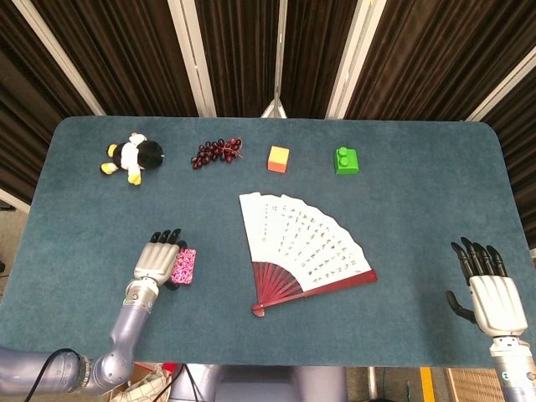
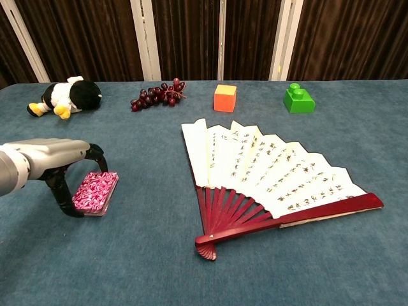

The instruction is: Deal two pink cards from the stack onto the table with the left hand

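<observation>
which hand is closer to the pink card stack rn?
Left. The left hand is right at the pink card stack, its fingers around the stack's left side. The right hand sits far off at the table's right edge, beyond the fan.

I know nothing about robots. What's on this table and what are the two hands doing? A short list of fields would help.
Table: blue-green cloth top
Left hand: over the left part of the pink card stack, thumb and fingers at its edges; whether it grips is unclear
Right hand: fingers spread, holding nothing, at the near right of the table
Cards dealt: none seen lying apart from the stack
Middle: open paper fan with red ribs
Back row, left to right: toy penguin, grapes, orange block, green brick
</observation>
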